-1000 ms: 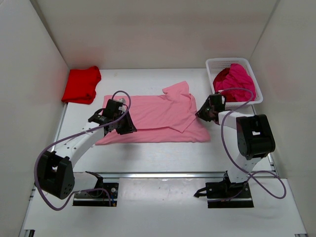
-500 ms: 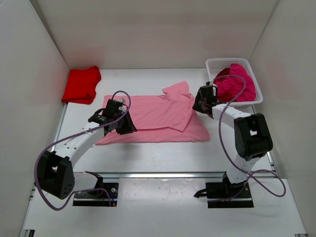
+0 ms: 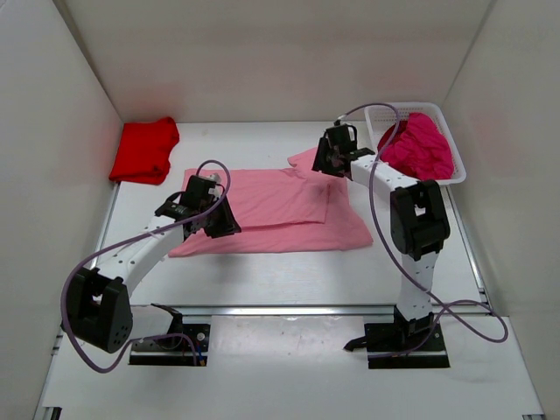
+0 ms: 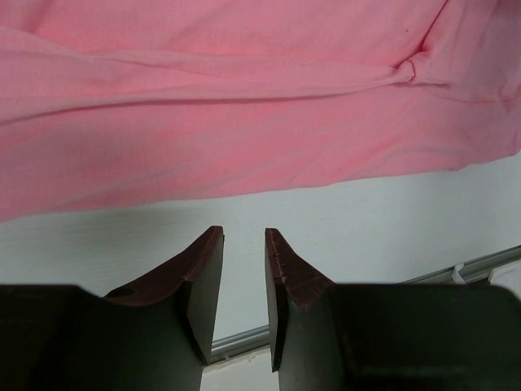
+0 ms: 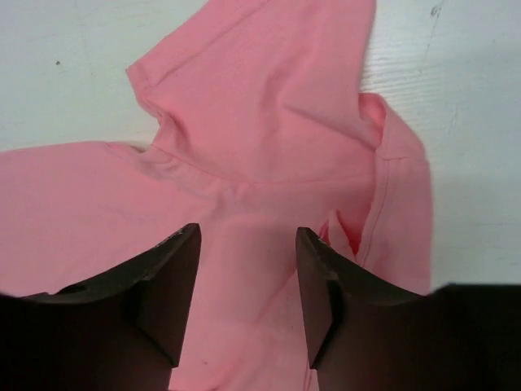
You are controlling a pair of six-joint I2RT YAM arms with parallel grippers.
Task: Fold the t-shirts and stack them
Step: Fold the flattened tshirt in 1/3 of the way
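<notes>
A light pink t-shirt (image 3: pixel 271 206) lies spread flat at the middle of the table, its right part folded inward. My left gripper (image 3: pixel 226 226) hovers at its near hem. In the left wrist view it (image 4: pixel 242 232) is narrowly open and empty above white table, just short of the pink hem (image 4: pixel 244 155). My right gripper (image 3: pixel 322 164) is over the shirt's back right sleeve. In the right wrist view it (image 5: pixel 248 230) is open just above the pink cloth (image 5: pixel 260 106), holding nothing. A folded bright red t-shirt (image 3: pixel 144 150) lies at the back left. Magenta t-shirts (image 3: pixel 422 144) fill the basket.
A white mesh basket (image 3: pixel 376 112) stands at the back right corner. White walls close in the table on the left, back and right. A metal rail (image 3: pixel 306 308) runs along the near edge by the arm bases.
My right arm has swung from the shirt's right edge back and left to the back sleeve. The folded flap's edge has shifted slightly. The left arm has not moved.
</notes>
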